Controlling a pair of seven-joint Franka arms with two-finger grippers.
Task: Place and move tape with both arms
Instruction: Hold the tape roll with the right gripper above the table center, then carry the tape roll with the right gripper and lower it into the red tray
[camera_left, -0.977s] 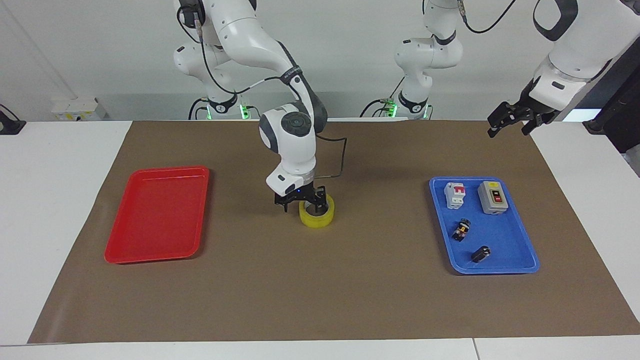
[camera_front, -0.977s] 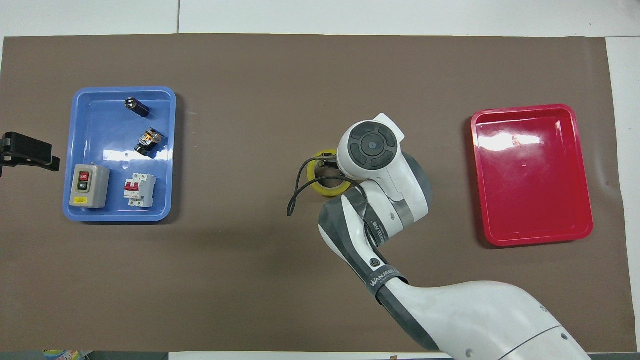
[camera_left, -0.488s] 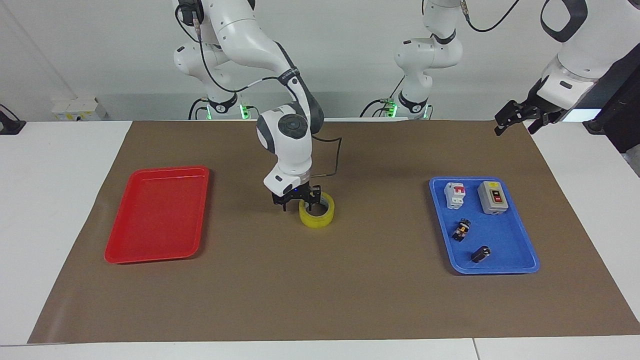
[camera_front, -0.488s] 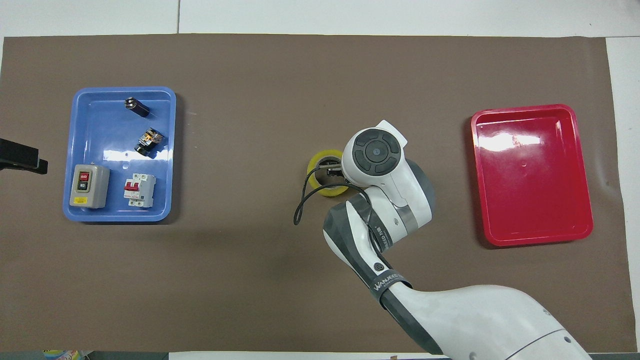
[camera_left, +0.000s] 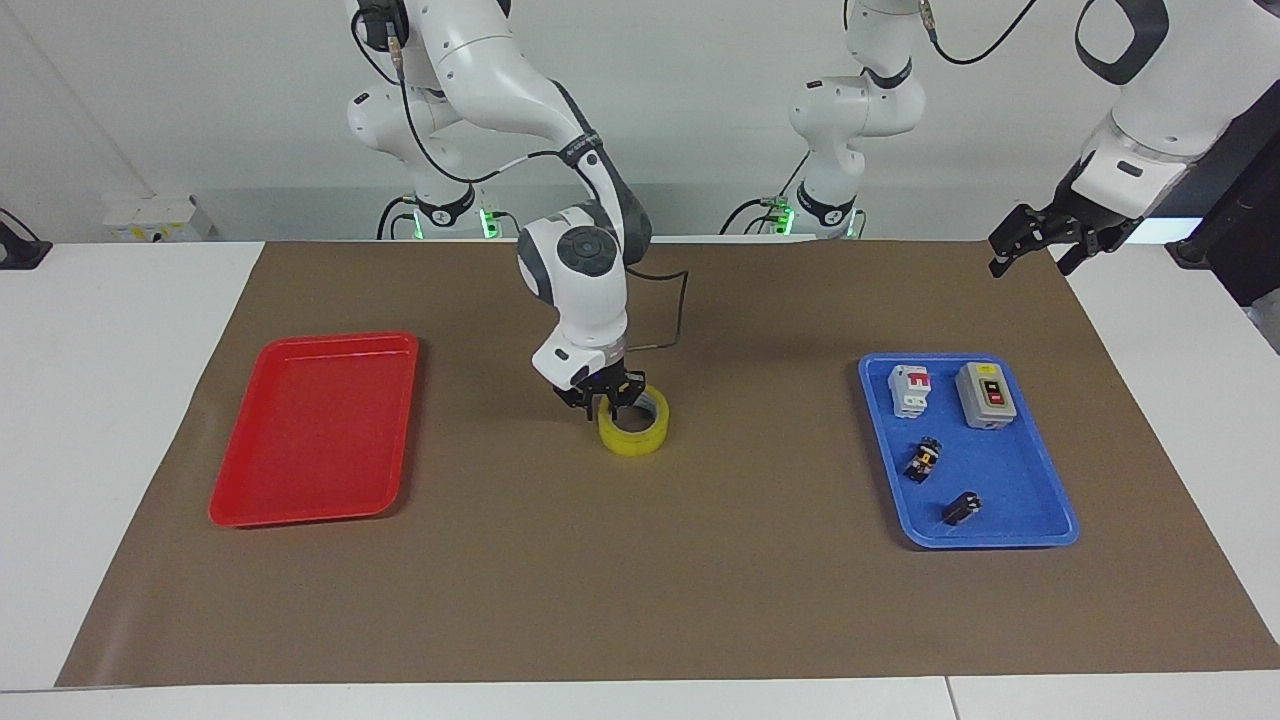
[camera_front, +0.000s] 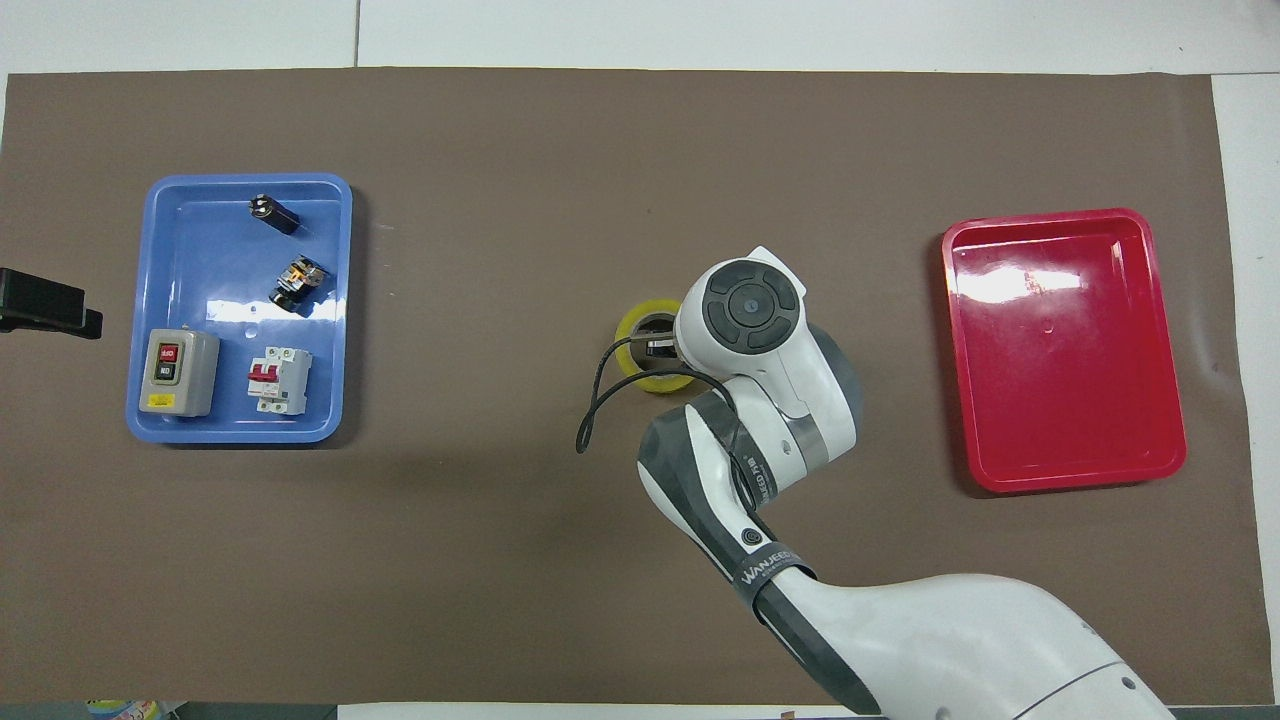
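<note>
My right gripper (camera_left: 605, 398) pinches the rim of the tape (camera_left: 634, 426), lying flat at the desk's centre; my left gripper (camera_left: 1035, 238) waits spread.

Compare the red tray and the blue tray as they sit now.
The red tray holds nothing; the blue tray carries four small electrical parts, among them a grey switch box and a white circuit breaker. The red tray lies toward the right arm's end of the table, the blue toward the left arm's. Both are shallow rectangular trays lying flat on the brown mat.

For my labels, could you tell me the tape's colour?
Translucent yellow tape; clearest in the facing view.
</note>
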